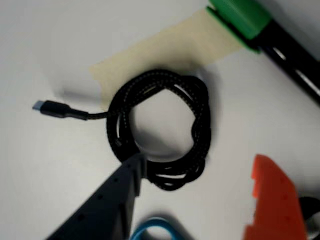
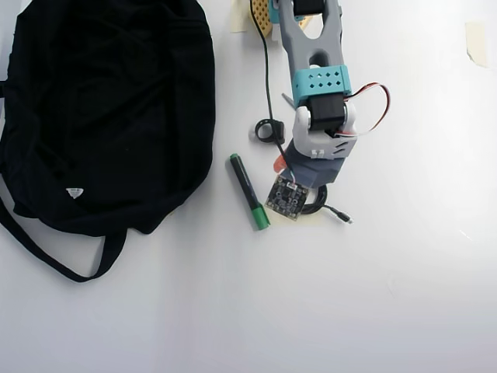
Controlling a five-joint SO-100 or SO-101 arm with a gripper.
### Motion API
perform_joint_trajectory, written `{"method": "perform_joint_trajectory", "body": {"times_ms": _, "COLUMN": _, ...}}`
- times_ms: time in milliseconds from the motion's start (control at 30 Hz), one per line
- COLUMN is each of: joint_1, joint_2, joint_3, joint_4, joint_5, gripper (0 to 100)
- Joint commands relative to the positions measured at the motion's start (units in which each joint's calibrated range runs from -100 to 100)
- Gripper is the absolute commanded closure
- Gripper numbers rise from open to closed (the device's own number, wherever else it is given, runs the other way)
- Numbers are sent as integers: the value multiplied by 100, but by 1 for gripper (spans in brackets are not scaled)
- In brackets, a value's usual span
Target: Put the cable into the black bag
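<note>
Black cable (image 1: pixel 160 129) coil, overhead mostly hidden beneath the arm.

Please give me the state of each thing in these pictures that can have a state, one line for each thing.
cable: coiled, flat on the table, plug tail loose, not gripped.
black bag: lying slack on the table, away from the cable.
green marker: lying flat, cap on.
pincer: open above the coil, one finger at its edge.
</note>
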Motion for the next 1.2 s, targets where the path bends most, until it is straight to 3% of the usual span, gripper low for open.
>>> {"method": "perform_joint_trajectory", "body": {"times_ms": 0, "joint_1": 26, "joint_2": 144, "joint_3": -252, "joint_4": 71, "joint_5": -26, "gripper": 73}}
{"method": "perform_joint_trajectory", "body": {"times_ms": 1167, "joint_1": 130, "joint_2": 1522, "joint_3": -1006, "joint_4": 88, "joint_5": 21, "gripper": 73}}
